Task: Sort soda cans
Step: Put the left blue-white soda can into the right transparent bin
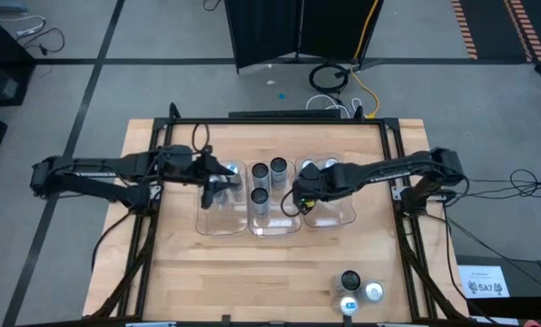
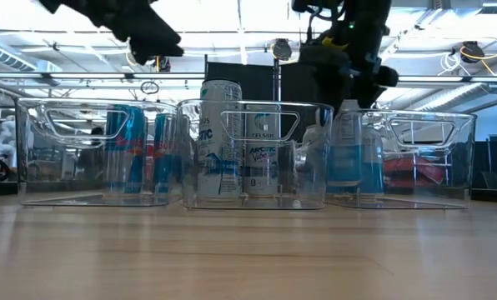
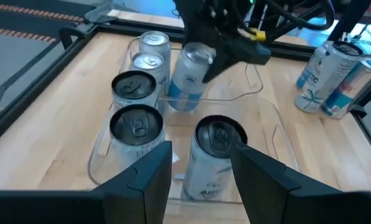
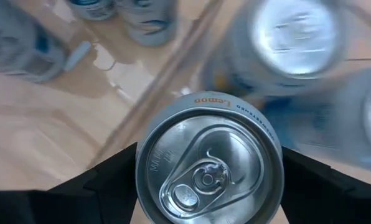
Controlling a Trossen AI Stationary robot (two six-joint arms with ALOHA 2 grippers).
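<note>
In the middle of the table (image 1: 252, 282), three clear trays in a row: left tray (image 1: 221, 232), middle tray (image 1: 275, 233), right tray (image 1: 334, 224). Cans standing up in all three.

Over the right tray, the right end effector (image 1: 303, 195). Holding a silver-topped can (image 4: 209, 165), with one dark finger on each side of it. Seen from the left wrist, tipped a bit and up above the tray floor, not resting on it. Blue and white on its side.

Over the left tray, the left end effector (image 1: 218, 184). Up high, above the tray's rim in the low view. Fingers partly apart and holding nothing. Beyond the gap between them, a dark-topped can (image 3: 216, 134) standing in a tray, not touched.

In the left tray, blue and red cans (image 2: 132, 150). In the middle tray, white cans (image 2: 219, 137) with blue marks. In the right tray, blue cans (image 2: 348, 158).

Near the front right corner of the table, three loose cans (image 1: 349, 280) close together, well apart from the trays.
</note>
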